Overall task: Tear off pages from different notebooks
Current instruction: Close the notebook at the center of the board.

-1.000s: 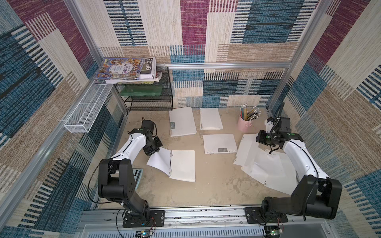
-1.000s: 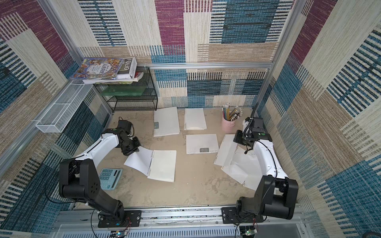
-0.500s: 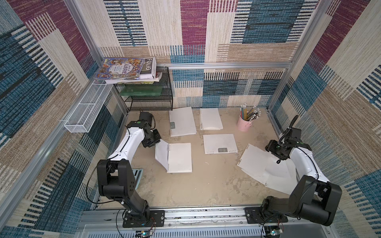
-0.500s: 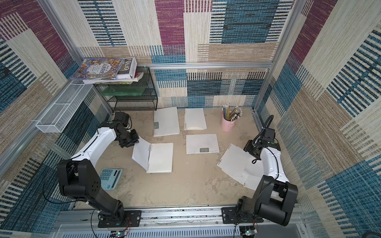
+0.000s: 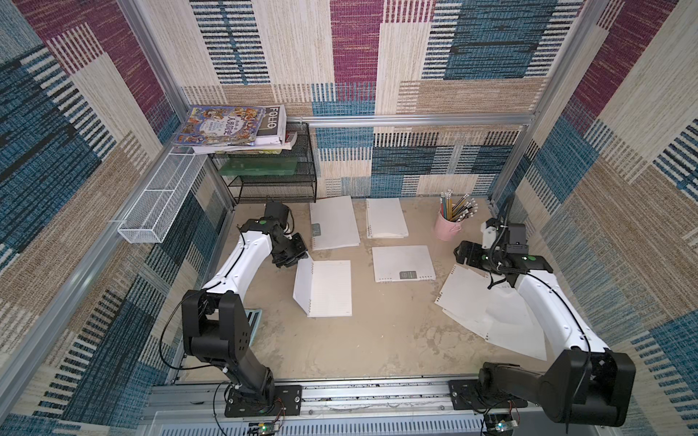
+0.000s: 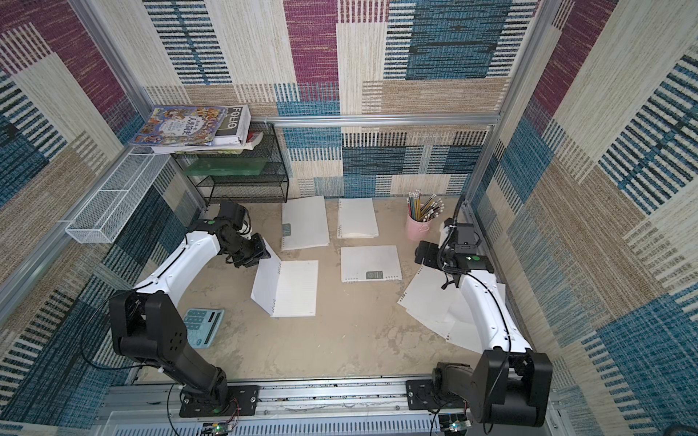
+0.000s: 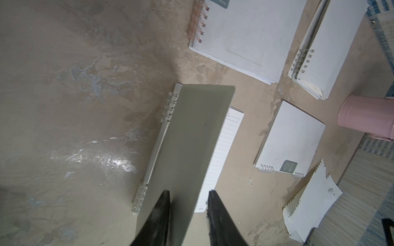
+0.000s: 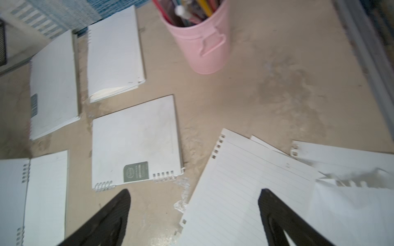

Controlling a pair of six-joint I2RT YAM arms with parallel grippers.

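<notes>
Top views first. The left claw (image 5: 300,254) hangs right at the upper corner of the raised frosted cover (image 5: 302,283) of the open white spiral-bound notebook (image 5: 330,288). That notebook lies left of centre on the beige tabletop (image 5: 359,347). Three closed whitish spiral notebooks (image 5: 402,262) lie behind and beside it, well apart from both claws. The right claw (image 6: 421,253) sits over the far corner of the loose pile of torn white lined pages (image 6: 426,298) on the right side, near the pink metal pencil bucket (image 6: 417,226).

Left wrist cam: the black fingers (image 7: 162,213) are only partly apart. The cover looks grey-green here and slopes up tilted behind them, with a lined page showing under it. One finger overlaps the cover and the other is clear of its edge, so it doesn't look pinched to me.

Right wrist cam: the jaws are spread wide with nothing between them. One finger is over the top sheet of the torn pile (image 8: 245,181), the other over bare table. A closed notebook with a dark label lies just beyond.
</notes>
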